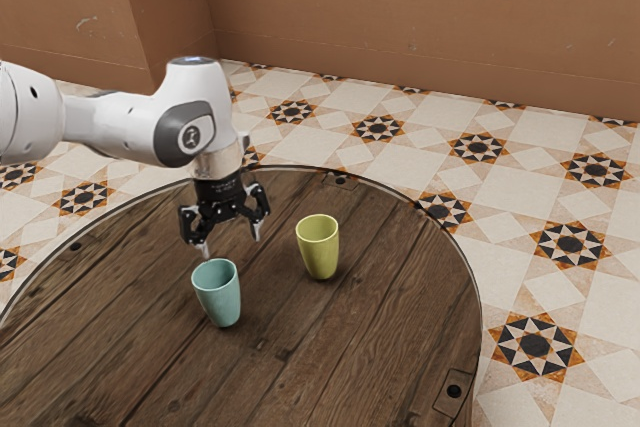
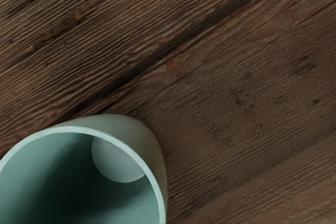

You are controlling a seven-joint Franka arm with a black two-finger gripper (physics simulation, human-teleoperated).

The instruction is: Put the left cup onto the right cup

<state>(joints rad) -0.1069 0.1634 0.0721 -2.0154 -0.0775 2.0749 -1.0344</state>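
The teal cup (image 1: 217,292) stands upright, the yellow-green cup (image 1: 318,245) near it on the exterior view's right; the gripper (image 1: 230,239) hangs just above it, fingers wide and empty. The teal cup looks light, rigid and slick, so pinching across its rim wall seems best.

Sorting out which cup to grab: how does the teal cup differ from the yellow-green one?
Colour: the teal cup is blue-green, the yellow-green cup olive-yellow.
Place: the teal cup stands toward the exterior view's left, the yellow-green cup toward its right.
Gripper: the open gripper hovers just above the teal cup, not the yellow-green cup.
Both stand upright, apart, on the wooden table, alike in tapered shape.
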